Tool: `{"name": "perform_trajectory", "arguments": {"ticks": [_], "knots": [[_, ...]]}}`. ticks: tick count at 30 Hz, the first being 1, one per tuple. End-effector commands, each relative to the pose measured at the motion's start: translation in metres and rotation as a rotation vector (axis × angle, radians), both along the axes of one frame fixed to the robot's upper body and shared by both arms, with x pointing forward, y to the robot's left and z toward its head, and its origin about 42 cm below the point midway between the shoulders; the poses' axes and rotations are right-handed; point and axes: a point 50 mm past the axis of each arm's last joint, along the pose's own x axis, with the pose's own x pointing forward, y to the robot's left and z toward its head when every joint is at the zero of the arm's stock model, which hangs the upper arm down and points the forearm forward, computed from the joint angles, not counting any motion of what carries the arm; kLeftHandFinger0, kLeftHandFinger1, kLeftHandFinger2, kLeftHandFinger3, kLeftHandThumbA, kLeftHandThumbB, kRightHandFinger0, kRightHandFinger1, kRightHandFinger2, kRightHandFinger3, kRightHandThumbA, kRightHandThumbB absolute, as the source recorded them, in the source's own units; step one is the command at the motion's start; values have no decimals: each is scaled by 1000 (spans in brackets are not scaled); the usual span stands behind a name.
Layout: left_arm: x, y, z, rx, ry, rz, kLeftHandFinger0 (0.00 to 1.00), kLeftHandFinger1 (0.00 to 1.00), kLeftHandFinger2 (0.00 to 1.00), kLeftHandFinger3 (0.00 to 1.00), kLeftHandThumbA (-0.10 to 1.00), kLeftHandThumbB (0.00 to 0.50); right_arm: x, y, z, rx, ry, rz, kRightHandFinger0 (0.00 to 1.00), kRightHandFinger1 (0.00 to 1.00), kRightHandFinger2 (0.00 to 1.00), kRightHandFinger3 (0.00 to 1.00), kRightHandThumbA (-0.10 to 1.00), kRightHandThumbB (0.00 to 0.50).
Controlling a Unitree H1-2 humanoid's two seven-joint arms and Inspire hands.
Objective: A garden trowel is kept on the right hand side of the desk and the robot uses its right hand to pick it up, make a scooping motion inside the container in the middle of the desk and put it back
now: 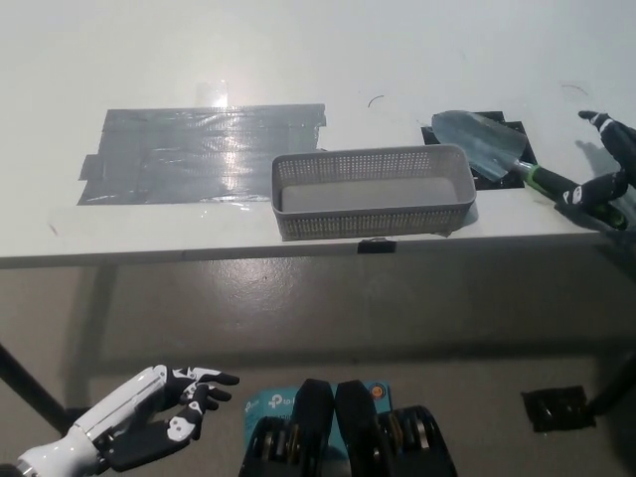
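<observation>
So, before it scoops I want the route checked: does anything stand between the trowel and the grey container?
Nothing visible does. The trowel lies right beside the container, its blade next to the container's far right corner, and no other thing sits between them. Only the container's own wall would have to be cleared.
</observation>
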Motion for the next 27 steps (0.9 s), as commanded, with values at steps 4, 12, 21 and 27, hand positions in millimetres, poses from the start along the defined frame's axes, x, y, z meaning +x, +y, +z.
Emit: {"name": "perform_trajectory", "arguments": {"ticks": [4, 12, 21, 27], "knots": [[3, 0, 6, -2, -14, -28, 797, 786, 811, 812, 1000, 294, 3, -22, 5, 1, -5, -18, 1000, 1000, 1000, 1000, 743, 316], [5, 0, 10, 2, -16, -27, 807, 790, 812, 808, 1000, 318, 2, -1, -6, -26, 41, 14, 1000, 1000, 1000, 1000, 725, 314], [5, -2, 11, -9, -16, -36, 818, 782, 800, 791, 1000, 297, 9, 20, -1, -130, 27, 82, 1000, 1000, 1000, 1000, 719, 287], [7, -2, 12, -10, -46, -48, 773, 765, 788, 781, 1000, 287, 15, 23, 22, -178, -20, 128, 1000, 1000, 1000, 1000, 659, 301]]}}
